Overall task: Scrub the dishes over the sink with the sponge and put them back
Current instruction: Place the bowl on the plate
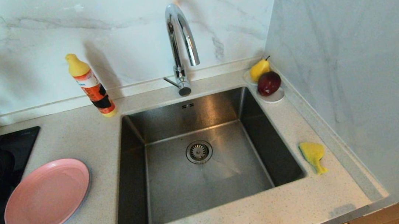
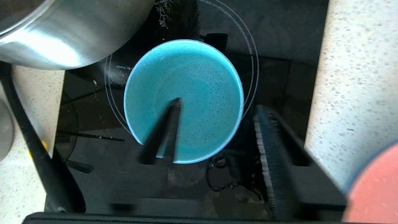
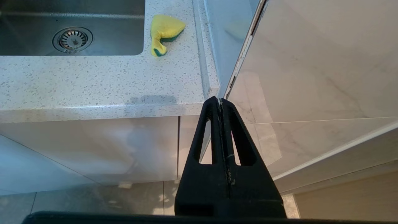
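The left gripper hung over the teal bowl, which sat on the black stove top at the far left of the scene. Its fingers were apart. One finger showed over the inside of the bowl and the other finger was outside the rim, so the bowl's wall was between them. I could not tell if they touched the bowl. A shiny metal pot stood just beside the bowl.

The pink plate lay flat on the speckled counter, to the left of the sink. A thin pale-blue edge peeked out from under it. The sink had only its round drain in the middle. The tall tap stood behind it.

The yellow sponge lay crumpled on the counter to the right of the sink, near the wall. Its green side showed at the edge in the right wrist view.

A bottle with a yellow cap leaned behind the sink on the left. A yellow pear and a dark red apple sat on a small white saucer in the far right corner.

The right gripper was parked low, in front of the counter's near right end, with its fingers pressed together and nothing in them.
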You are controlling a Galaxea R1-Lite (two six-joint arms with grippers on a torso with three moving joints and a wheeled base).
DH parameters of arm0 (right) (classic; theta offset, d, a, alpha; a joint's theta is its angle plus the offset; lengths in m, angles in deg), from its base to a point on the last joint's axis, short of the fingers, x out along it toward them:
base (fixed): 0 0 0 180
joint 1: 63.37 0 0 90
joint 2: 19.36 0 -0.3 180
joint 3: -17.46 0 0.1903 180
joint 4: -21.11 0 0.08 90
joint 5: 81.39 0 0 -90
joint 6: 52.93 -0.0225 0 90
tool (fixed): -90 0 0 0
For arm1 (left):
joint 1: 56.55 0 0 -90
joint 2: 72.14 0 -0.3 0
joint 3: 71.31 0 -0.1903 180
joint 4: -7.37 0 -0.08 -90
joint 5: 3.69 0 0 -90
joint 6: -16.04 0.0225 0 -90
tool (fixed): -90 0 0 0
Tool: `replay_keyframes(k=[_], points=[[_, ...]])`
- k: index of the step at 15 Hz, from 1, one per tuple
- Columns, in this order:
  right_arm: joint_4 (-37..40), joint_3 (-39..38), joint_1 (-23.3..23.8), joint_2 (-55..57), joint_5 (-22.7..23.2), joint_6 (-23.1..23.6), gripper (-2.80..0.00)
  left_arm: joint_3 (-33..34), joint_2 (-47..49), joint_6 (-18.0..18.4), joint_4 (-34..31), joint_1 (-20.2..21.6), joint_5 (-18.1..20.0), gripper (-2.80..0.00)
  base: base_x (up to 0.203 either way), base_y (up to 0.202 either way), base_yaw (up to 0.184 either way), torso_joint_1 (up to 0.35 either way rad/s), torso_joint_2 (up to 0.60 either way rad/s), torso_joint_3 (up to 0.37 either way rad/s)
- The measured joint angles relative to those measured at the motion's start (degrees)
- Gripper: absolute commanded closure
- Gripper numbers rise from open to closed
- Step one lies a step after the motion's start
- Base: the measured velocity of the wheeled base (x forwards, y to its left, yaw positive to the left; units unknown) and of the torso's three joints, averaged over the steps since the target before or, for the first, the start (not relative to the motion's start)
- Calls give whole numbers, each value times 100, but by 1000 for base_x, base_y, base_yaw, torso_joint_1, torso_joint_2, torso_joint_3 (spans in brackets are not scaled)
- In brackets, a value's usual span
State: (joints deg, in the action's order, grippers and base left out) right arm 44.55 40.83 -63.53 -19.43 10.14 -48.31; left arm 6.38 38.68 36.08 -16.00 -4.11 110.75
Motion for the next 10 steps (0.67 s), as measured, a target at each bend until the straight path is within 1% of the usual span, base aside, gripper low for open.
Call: replay_keyframes(k=[4,10], points=[[2,0,0,0,2,0,0,-396,425,71,-443,1,0,-280,0,0,0,0,0,0],[2,0,0,0,2,-2,0,-476,762,77,-440,-7,20,-280,0,0,0,0,0,0]])
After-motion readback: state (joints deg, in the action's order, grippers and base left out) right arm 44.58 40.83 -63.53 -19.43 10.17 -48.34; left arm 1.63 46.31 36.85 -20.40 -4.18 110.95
